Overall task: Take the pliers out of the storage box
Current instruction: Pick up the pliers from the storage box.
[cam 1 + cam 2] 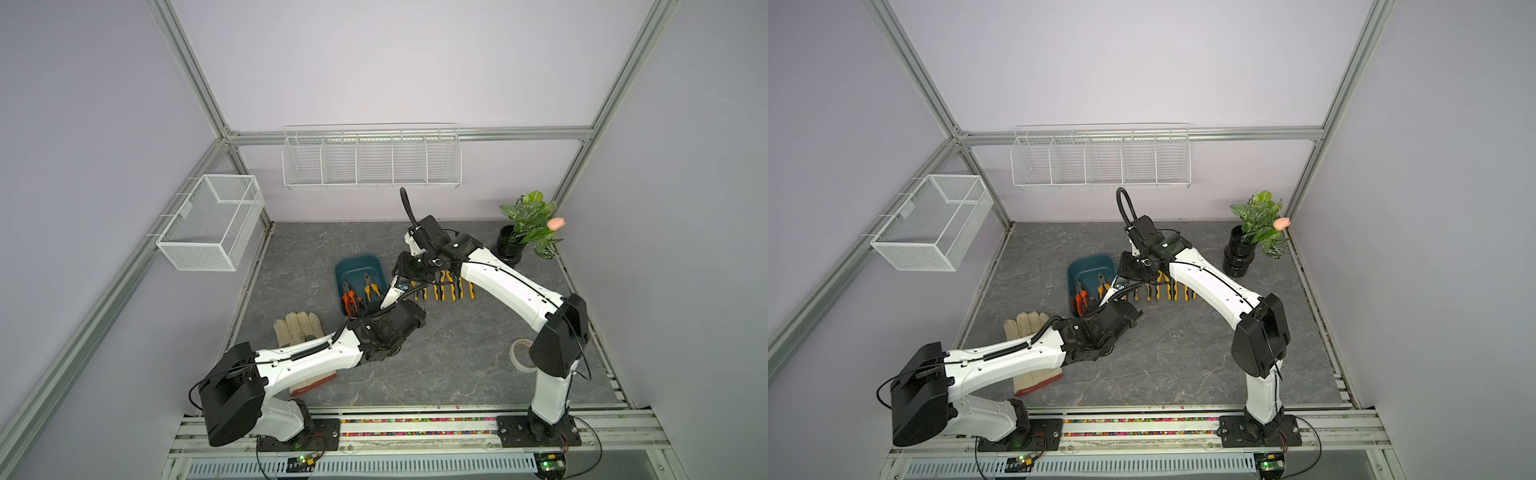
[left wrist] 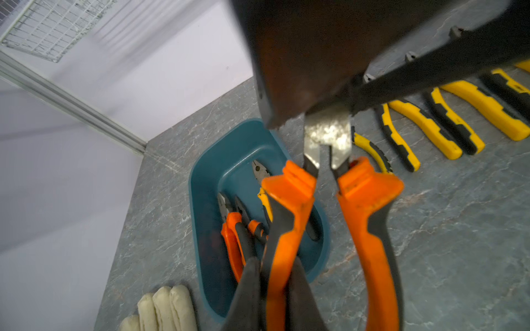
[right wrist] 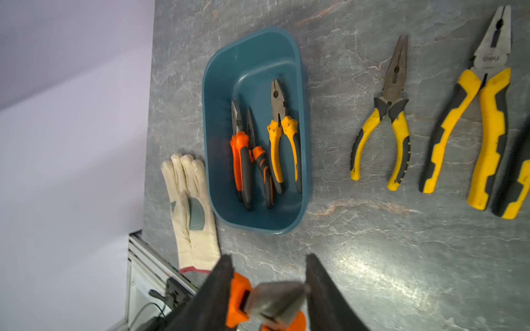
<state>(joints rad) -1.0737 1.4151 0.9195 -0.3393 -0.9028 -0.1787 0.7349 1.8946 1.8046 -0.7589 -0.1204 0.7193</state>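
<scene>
An orange-and-black pair of pliers (image 2: 289, 217) hangs in the air just right of the storage box, with both grippers on it. My left gripper (image 2: 275, 289) is shut on one of its handles. My right gripper (image 3: 271, 289) grips its metal head (image 3: 275, 301) from the far side. In a top view the two grippers, left (image 1: 394, 293) and right (image 1: 404, 277), hold opposite ends of the pliers. The dark teal storage box (image 3: 249, 57) (image 1: 357, 266) holds two orange-handled pliers (image 3: 242, 160) and one yellow-handled pair (image 3: 284, 143). Several yellow-handled pliers (image 1: 449, 289) (image 3: 384, 137) lie in a row on the table.
A cream work glove (image 1: 297, 328) lies left of the box, partly under my left arm. A tape roll (image 1: 519, 353) sits by the right arm's base. A potted plant (image 1: 523, 232) stands at the back right. A mesh basket (image 1: 212, 220) and a wire rack (image 1: 372, 160) hang on the walls.
</scene>
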